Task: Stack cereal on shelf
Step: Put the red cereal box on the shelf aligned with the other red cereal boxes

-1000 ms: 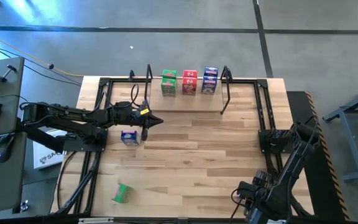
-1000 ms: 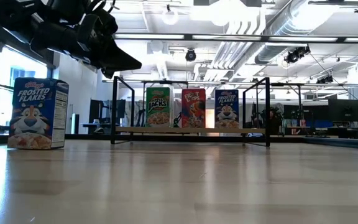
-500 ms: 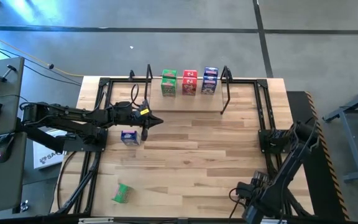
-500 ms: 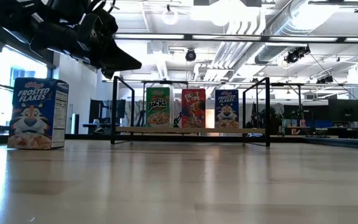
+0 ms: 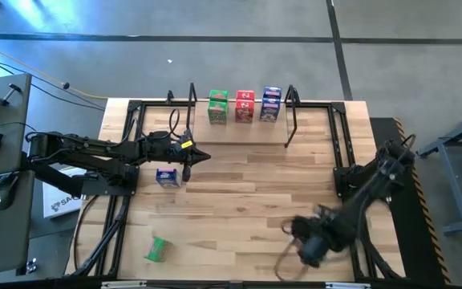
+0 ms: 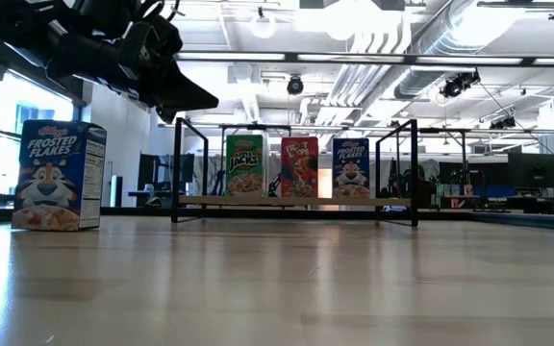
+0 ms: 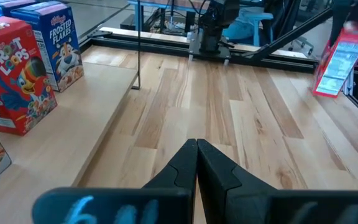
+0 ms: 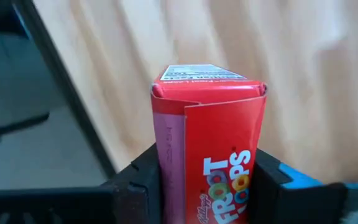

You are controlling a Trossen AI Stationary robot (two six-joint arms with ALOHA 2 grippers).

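Note:
My right gripper point(image 8: 207, 186) is shut on a red Froot Loops box point(image 8: 209, 143) and hovers over the table's near right part point(image 5: 307, 239). The left wrist view shows this box point(image 7: 339, 59) tilted. My left gripper point(image 7: 196, 148) is shut and empty, above the table's left half point(image 5: 203, 155), just past a blue Frosted Flakes box point(image 5: 167, 177) that stands on its base point(image 6: 61, 173). A green box point(image 5: 157, 249) lies flat near the near left corner. On the shelf point(image 6: 296, 201) at the far edge stand a green box point(image 5: 217, 107), a red box point(image 5: 245, 107) and a blue box point(image 5: 271, 104). My right gripper pinches the red box between its two fingers point(image 8: 140, 182), one on each opposite side of the box's upper part point(image 8: 166, 174). The box's closed top flap point(image 8: 204, 73) faces the wrist. The box is lifted clear of the table.
Black rail frames run along the table's left point(image 5: 119, 193) and right point(image 5: 345, 152) sides. The shelf's thin black uprights point(image 6: 178, 168) stand at both of its ends. Bare wood lies between the two arms point(image 5: 247, 193).
My right arm has moved a little to the left and away from the table's near edge, and now reaches in over the near right part of the table with the red box. My left arm and all other boxes have kept still.

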